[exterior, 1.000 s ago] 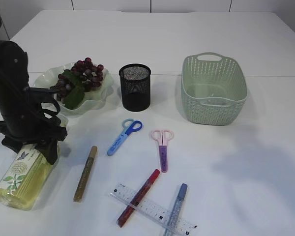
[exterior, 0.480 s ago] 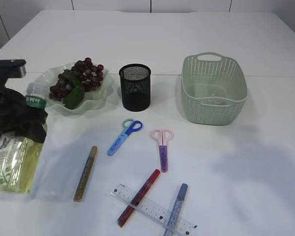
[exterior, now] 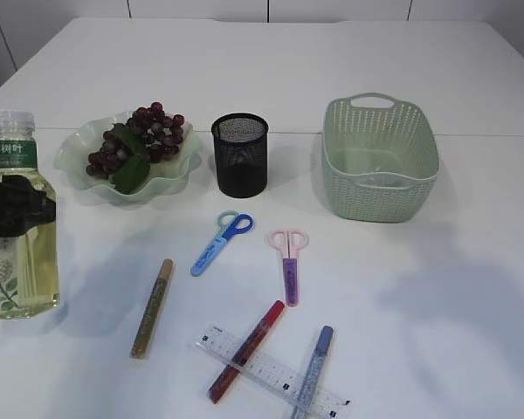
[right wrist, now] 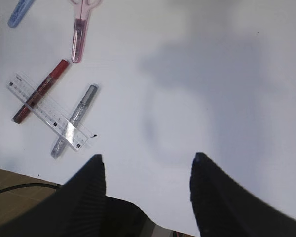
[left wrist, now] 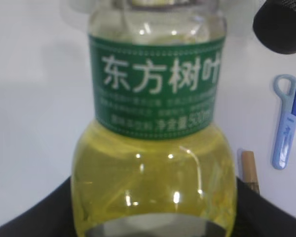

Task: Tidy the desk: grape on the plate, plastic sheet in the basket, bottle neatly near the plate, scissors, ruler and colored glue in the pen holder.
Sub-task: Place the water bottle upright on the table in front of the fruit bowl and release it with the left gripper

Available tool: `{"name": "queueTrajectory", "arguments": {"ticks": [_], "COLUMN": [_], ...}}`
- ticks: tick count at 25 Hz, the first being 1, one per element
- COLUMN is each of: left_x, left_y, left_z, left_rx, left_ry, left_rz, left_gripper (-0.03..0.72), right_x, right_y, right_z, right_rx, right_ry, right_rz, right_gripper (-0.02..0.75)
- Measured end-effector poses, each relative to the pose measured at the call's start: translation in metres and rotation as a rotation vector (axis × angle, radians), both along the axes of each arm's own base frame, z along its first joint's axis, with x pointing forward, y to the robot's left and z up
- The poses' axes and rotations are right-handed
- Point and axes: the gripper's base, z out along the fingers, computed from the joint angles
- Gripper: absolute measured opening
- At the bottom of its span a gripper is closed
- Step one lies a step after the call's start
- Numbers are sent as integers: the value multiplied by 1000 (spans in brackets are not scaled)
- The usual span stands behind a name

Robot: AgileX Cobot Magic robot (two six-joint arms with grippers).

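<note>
The bottle [exterior: 17,262] of yellow liquid is held upright in the air over the table's left edge, left of the plate [exterior: 79,150]. My left gripper [exterior: 13,214] is shut on it; in the wrist view its black fingers [left wrist: 29,217] flank the bottle [left wrist: 153,163]. Grapes [exterior: 144,135] lie on the plate. Blue scissors [exterior: 220,242], pink scissors [exterior: 288,262], a gold glue stick [exterior: 152,307], red glue [exterior: 246,349], silver-blue glue [exterior: 312,370] and the ruler [exterior: 271,374] lie on the table before the black pen holder [exterior: 240,154]. My right gripper [right wrist: 148,159] hangs open over bare table. I cannot make out the plastic sheet.
The green basket [exterior: 380,157] stands at the back right. The ruler [right wrist: 52,116] lies across the red and silver-blue glue near the table's front edge. White table stretches between the basket and that edge.
The bottle has gone from lying tilted low on the table to being held upright in the air over the left edge. The left arm has swung leftward, mostly out of the exterior view. The right gripper has not moved.
</note>
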Motion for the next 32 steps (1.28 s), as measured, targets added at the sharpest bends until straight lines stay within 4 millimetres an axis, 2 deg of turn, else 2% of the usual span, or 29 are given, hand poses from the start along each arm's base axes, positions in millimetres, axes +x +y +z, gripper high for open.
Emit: {"name": "queueTrajectory", "arguments": {"ticks": [3,11,17,23,26,29,32], "left_x": [-1,13,20,6,8,12,15], "left_y": [1,-1,-2,1,1,1,0], "left_z": [-3,12,8,-11,-16,-26,-45], "left_rx": [1,-7,-16,-35,-40,-38,-28], "left_ry": [-79,-331,-467,-653,-714,-721,-661], "left_rz": [-1,-15,-17,-9,-6,-7,-14], "left_gripper": [429,429,429,429,429,429,429], "right_x": [0,1,1,0,-6,-10,-17], "right_y": [-1,-4,-5,-8,-11,-15,-18], "right_z": [0,0,-1,1,9,20,21], "right_rx": [-7,-53,-65,-102,-113,-122,-130], "right_ry": [-1,-12,-16,-33,-99,-218,-307], "right_rz": [-1,9,18,32,27,16,10], "right_gripper": [437,442,440,439,439,439,439]}}
